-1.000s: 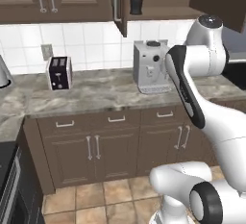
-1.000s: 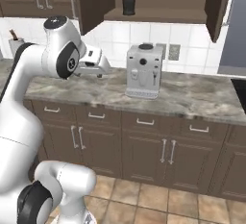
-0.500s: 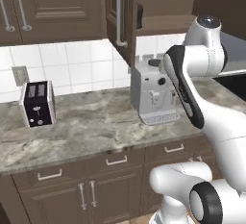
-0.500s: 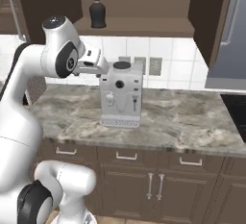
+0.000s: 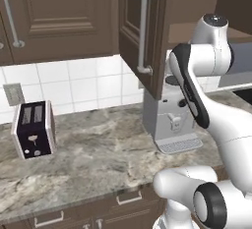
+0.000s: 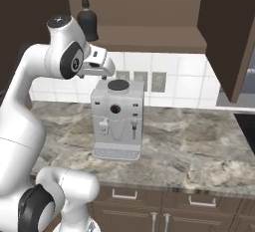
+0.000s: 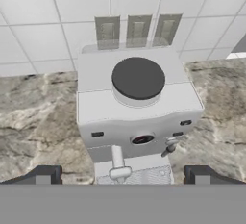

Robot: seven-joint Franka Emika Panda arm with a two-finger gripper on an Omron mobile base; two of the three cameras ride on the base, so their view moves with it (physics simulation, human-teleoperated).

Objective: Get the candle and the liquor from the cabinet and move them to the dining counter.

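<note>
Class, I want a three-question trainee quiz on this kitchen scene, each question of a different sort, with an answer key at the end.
1. True or false: the liquor already stands on the marble worktop.
2. Multiple choice: what stands directly below the gripper in the hand view? A) the toaster B) the coffee machine C) a kettle
3. Fill in: the gripper's jaws are ____ and hold nothing.

Key:
1. False; it stands on the shelf of the cabinet, whose door is open.
2. B
3. open
</note>
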